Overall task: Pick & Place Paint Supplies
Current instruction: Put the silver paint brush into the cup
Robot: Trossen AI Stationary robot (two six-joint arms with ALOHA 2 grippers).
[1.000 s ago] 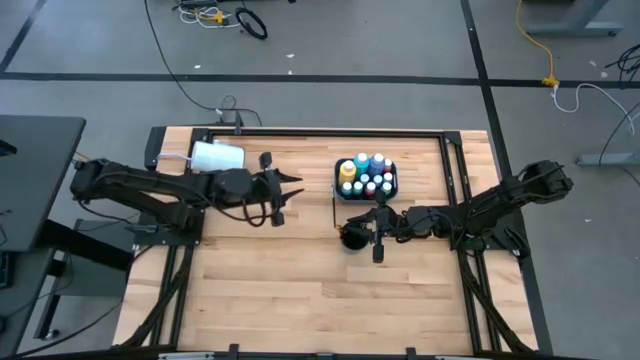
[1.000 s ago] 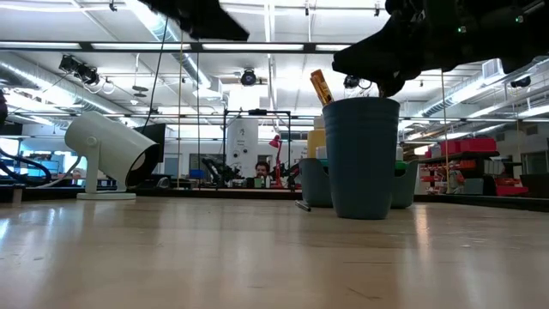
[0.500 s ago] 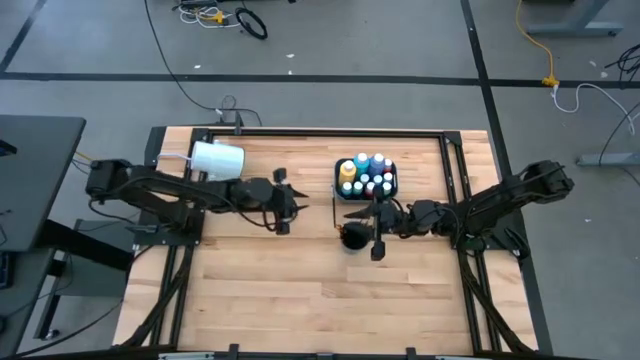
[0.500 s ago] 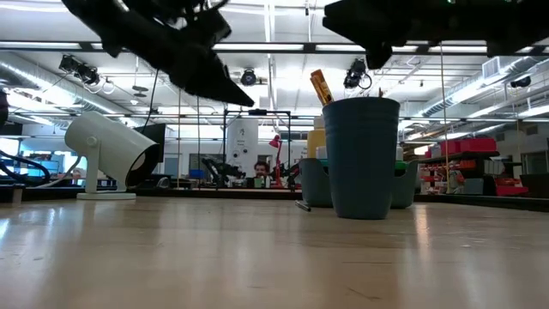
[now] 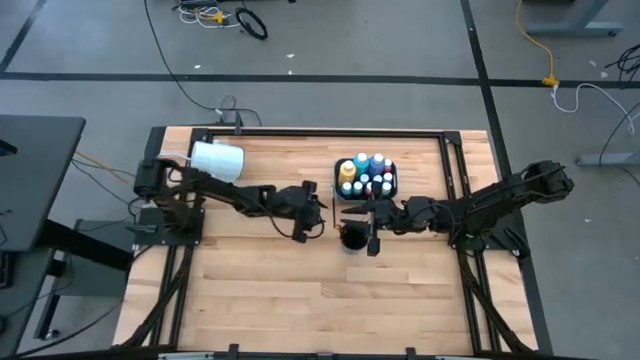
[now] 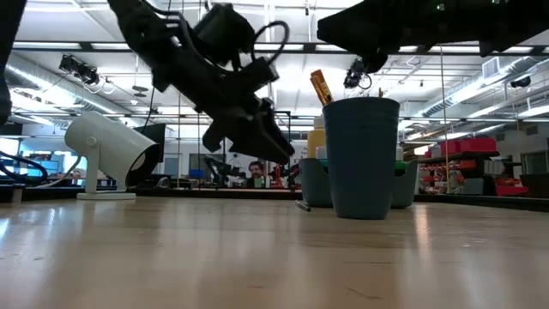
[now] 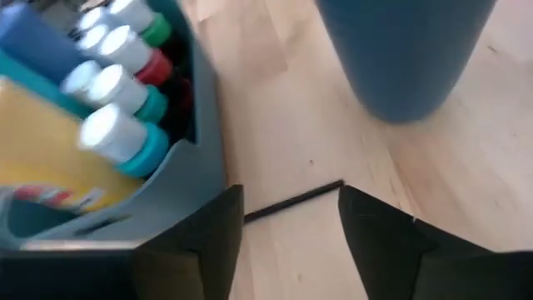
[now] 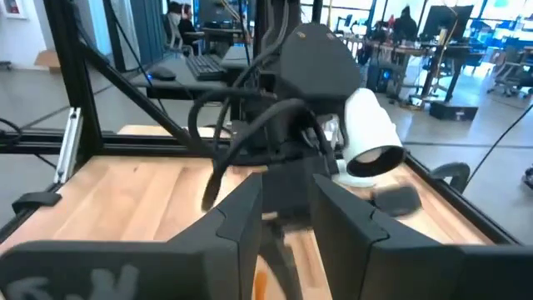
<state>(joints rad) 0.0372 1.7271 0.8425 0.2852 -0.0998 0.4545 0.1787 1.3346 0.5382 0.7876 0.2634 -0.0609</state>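
Blue-grey plastic caddy (image 5: 366, 178), frame centre, w/ bottles loaded — thin dark brush (image 7: 293, 201) left on bench (image 5: 270, 290); left end effector (image 7: 290, 218) released above it, right end effector's (image 5: 372, 216) grip — can't tell.

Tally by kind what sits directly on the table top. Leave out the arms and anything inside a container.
Cups: 1, the dark blue cup
White lamp: 1
Bottle caddy: 1
Loose brush: 1
Total: 4
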